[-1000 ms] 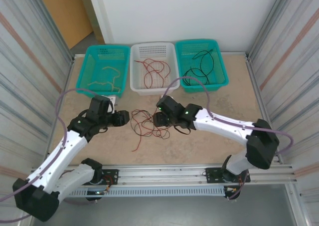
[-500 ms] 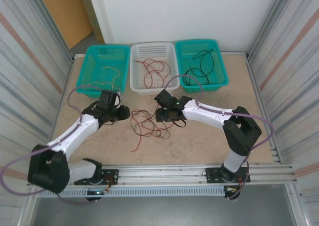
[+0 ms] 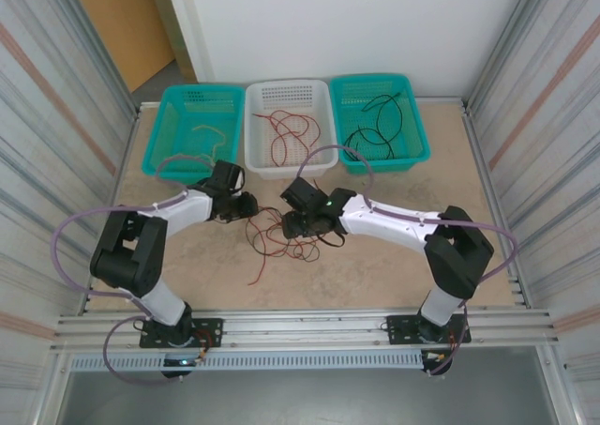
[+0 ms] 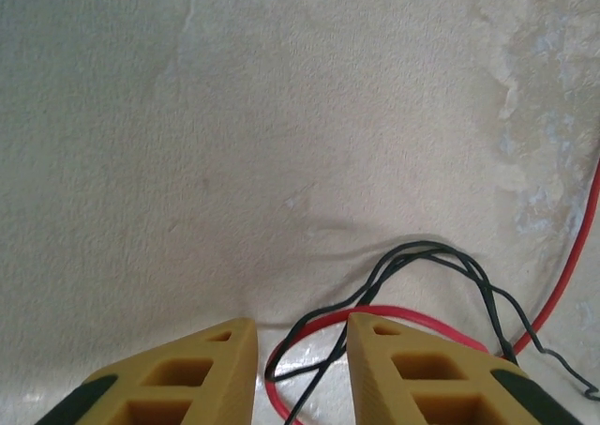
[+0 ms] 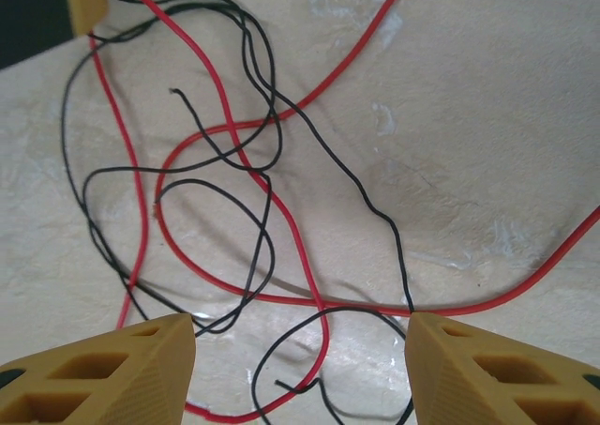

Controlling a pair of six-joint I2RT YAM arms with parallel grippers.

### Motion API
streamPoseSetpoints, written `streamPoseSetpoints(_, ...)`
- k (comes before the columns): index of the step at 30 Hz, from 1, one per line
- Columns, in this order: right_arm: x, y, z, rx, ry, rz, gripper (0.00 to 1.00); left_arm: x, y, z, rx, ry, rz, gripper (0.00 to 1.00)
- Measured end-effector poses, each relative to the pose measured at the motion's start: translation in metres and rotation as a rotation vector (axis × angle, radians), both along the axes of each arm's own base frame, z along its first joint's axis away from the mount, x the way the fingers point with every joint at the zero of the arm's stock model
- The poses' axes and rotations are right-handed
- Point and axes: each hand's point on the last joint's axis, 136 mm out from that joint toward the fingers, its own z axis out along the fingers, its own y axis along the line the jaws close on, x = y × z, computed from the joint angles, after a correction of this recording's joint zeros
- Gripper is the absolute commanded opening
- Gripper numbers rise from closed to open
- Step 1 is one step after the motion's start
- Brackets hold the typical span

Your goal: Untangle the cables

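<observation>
Wrist views show left end effector (image 4: 300,326) and right end effector (image 5: 300,322), both spread apart, over the tangled cables (image 5: 234,132)

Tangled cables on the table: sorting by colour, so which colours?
The cables are red and black; clearest in the right wrist view.

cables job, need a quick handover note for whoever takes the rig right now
Left gripper: open, low over the table, red and black strands between its jaws, nothing gripped.
Right gripper: open wide above the tangle.
Done: tan cable in left teal basket, red cables in white basket, black cables in right teal basket.
Left: separate the red and black tangle on the table.
</observation>
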Motion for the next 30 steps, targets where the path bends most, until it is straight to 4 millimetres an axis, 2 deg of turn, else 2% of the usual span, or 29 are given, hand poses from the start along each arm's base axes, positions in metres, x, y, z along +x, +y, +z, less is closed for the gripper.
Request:
streamPoseSetpoints(5,-0.003,-0.004,0.022,0.047,-0.033,-0.001,0.6,0.003,-0.001,-0.014,0.013,0.033,0.003,0.14)
streamPoseSetpoints(7,-0.005,-0.007,0.029,0.062,-0.041,-0.005,0.6,0.003,-0.001,-0.016,0.013,0.04,0.007,0.0)
streamPoseSetpoints(12,-0.008,-0.011,0.05,0.108,-0.072,-0.008,0.61,0.004,-0.003,-0.005,0.008,0.017,0.004,0.0)
streamPoseSetpoints(15,-0.007,-0.013,0.063,0.14,-0.09,-0.018,0.61,0.0,-0.01,0.027,-0.01,-0.047,-0.019,0.0)
streamPoseSetpoints(17,-0.007,-0.014,0.069,0.157,-0.099,-0.022,0.61,-0.006,-0.02,0.063,-0.035,-0.135,-0.053,0.0)
streamPoseSetpoints(19,-0.008,-0.015,0.075,0.169,-0.108,-0.022,0.62,-0.017,-0.036,0.11,-0.08,-0.259,-0.113,0.0)
streamPoseSetpoints(23,-0.007,-0.016,0.08,0.174,-0.122,-0.017,0.66,-0.047,-0.06,0.176,-0.149,-0.423,-0.239,0.0)
streamPoseSetpoints(25,-0.004,-0.016,0.086,0.172,-0.137,-0.007,0.67,-0.06,-0.071,0.197,-0.163,-0.468,-0.3,0.0)
streamPoseSetpoints(30,0.012,-0.02,0.117,0.196,-0.2,-0.001,0.67,-0.081,-0.083,0.215,-0.173,-0.487,-0.393,0.0)
